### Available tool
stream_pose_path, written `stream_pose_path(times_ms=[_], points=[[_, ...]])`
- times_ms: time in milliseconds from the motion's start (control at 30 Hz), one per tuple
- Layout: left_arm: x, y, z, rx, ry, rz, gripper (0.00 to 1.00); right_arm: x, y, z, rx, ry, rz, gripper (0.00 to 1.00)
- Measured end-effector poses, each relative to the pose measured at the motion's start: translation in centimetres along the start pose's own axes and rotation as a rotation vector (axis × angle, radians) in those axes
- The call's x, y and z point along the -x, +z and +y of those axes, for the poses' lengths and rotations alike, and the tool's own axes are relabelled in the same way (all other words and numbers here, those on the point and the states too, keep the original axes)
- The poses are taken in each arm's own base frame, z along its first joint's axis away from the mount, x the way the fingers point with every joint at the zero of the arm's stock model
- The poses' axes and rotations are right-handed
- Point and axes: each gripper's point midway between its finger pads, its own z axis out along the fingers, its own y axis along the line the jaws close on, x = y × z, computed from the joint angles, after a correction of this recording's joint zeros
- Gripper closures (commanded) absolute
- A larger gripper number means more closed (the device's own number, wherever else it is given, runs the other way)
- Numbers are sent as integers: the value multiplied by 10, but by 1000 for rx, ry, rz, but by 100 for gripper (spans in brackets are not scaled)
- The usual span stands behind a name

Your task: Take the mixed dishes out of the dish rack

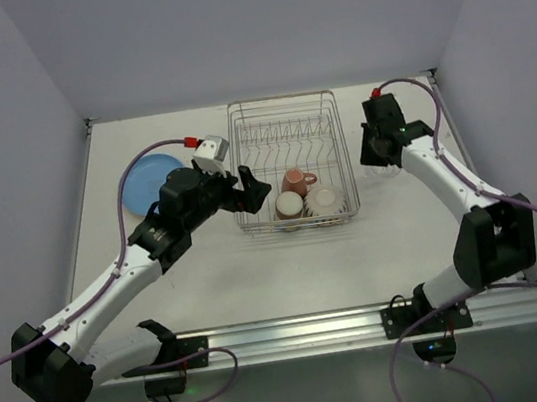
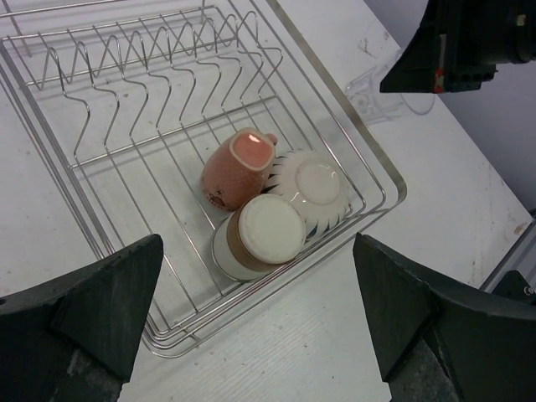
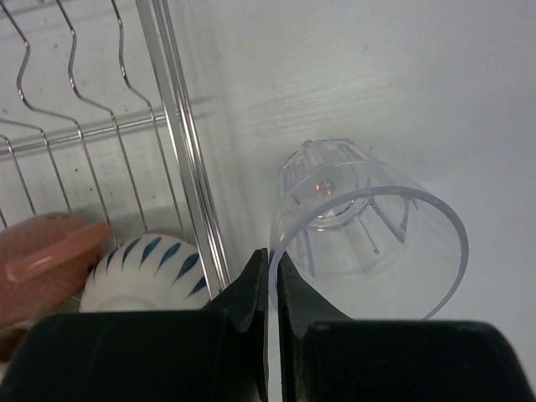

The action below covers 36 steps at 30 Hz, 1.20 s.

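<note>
Tumbler [image 3: 368,226] rim pinched in right gripper [image 3: 270,280], just beside rack [image 3: 180,126].

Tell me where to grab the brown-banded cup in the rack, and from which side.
Take the brown-banded cup across its round wall, below the upturned base, with the left pincer coming down from above. It sits mouth-down, so no rim is open to pinch. The pink cup and bowl crowd its far side; the near side is free.

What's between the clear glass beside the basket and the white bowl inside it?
The dish rack's wire side wall stands between the glass and the bowl; the right wrist view shows it best.
</note>
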Motion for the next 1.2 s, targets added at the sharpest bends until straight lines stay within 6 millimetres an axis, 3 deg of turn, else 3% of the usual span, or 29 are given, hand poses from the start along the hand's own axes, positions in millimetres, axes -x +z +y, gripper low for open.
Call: stream_pose_path(times_ms=[100, 300, 467, 833, 1067, 1200], points=[[0, 0, 1, 5, 0, 1, 0, 13, 21, 1, -12, 5, 33, 100], [-2, 0, 3, 16, 1, 6, 0, 57, 70, 6, -12, 30, 52, 100], [-4, 0, 9, 45, 14, 11, 0, 88, 98, 7, -29, 38, 46, 100], [-2, 1, 17, 82, 29, 2, 0, 109, 162, 18, -65, 15, 75, 100], [-2, 1, 21, 100, 48, -1, 0, 116, 166, 15, -75, 13, 70, 96], [-7, 5, 24, 109, 51, 16, 0, 116, 167, 13, -78, 15, 71, 78]])
